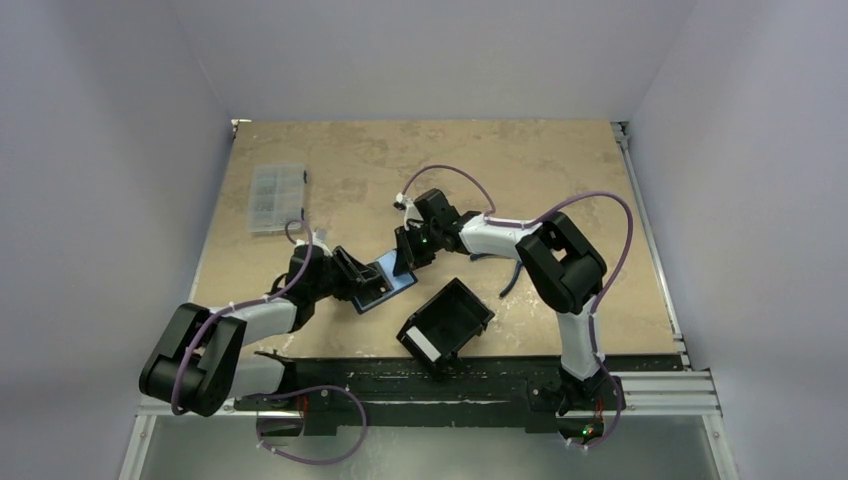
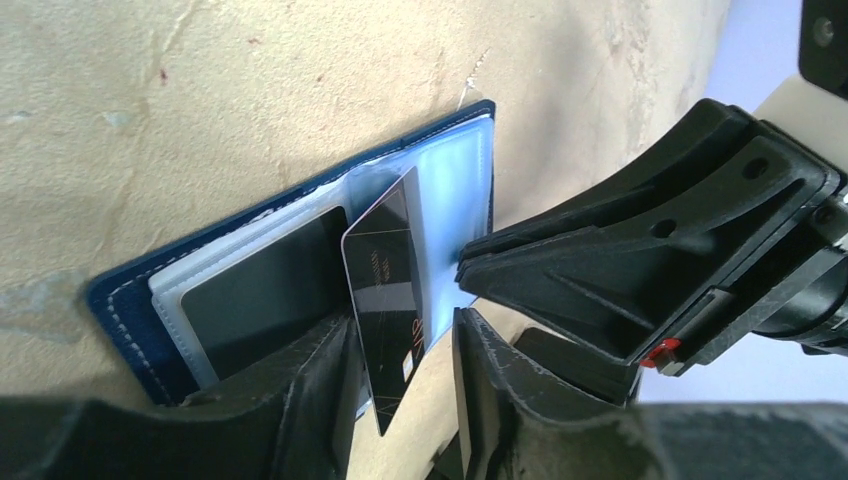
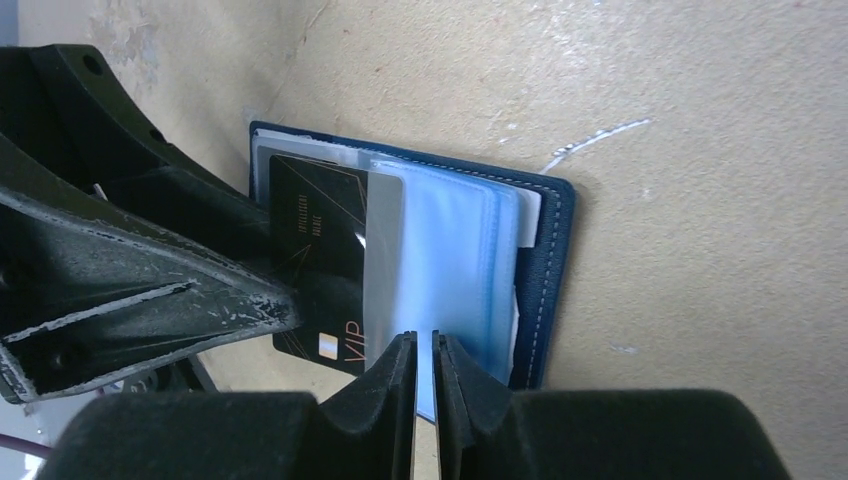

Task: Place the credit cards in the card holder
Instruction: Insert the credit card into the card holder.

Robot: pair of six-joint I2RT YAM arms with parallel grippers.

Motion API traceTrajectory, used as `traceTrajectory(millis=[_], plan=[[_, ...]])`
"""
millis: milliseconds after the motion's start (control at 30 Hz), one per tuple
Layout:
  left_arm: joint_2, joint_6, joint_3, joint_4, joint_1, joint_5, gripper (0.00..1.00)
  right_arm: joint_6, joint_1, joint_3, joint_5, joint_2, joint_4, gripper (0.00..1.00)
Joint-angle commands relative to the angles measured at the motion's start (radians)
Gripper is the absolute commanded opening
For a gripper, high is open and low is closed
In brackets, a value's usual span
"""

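The small navy-blue folding card holder (image 2: 120,300) lies open and flat on the tan worktop (image 1: 500,170), between the two arms and just beyond the black box-shaped tray with a white label (image 1: 478,305).

The right gripper (image 3: 424,345) has its jaws pressed almost together on the edge of a clear plastic sleeve (image 3: 450,260). This looks meant to pin the page and keep the light holder from sliding while a card goes in.

From the opposite side comes the left gripper (image 2: 400,335), its jaws spread with bare worktop showing between them. A black credit card with gold lines and "VIP" lettering (image 2: 385,290) stands tilted in that gap, leaning on one finger (image 2: 310,400) and clear of the other. Its far end is already under the sleeve's mouth, so the step in hand appears to be feeding it home — nudged, not pinched.

In the holder's other half, a dark, card-shaped rectangle (image 2: 260,290) sits behind plastic, probably a card already stowed. The sleeves under the right jaws look pale blue and unfilled.

The tray's inside is too dark to tell what it holds. A clear plastic compartment box (image 1: 276,197) sits well apart at the far left — its contents are too small to make out.
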Motion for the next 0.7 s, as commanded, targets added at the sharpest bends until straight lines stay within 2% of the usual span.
traceTrajectory(millis=[0, 233, 367, 433, 500, 567, 667], plan=[[-0.027, 0.074, 0.022, -0.185, 0.0, -0.044, 0.43, -0.033, -0.022, 0.003, 0.054, -0.039, -0.045, 0.2], [-0.024, 0.041, 0.027, -0.165, -0.006, -0.033, 0.45, -0.029, -0.022, -0.007, 0.038, -0.037, -0.034, 0.2], [0.008, -0.003, 0.057, -0.137, -0.062, -0.06, 0.45, -0.026, -0.022, -0.008, 0.029, -0.034, -0.027, 0.2], [0.029, -0.005, 0.102, -0.172, -0.106, -0.098, 0.46, -0.025, -0.022, -0.008, 0.026, -0.035, -0.024, 0.2], [0.043, -0.008, 0.143, -0.213, -0.142, -0.139, 0.51, -0.025, -0.022, -0.009, 0.028, -0.035, -0.023, 0.2], [0.049, -0.001, 0.179, -0.275, -0.155, -0.175, 0.58, -0.025, -0.022, -0.009, 0.029, -0.034, -0.023, 0.2], [0.037, 0.017, 0.209, -0.36, -0.155, -0.213, 0.6, -0.025, -0.022, -0.009, 0.034, -0.035, -0.026, 0.19]])
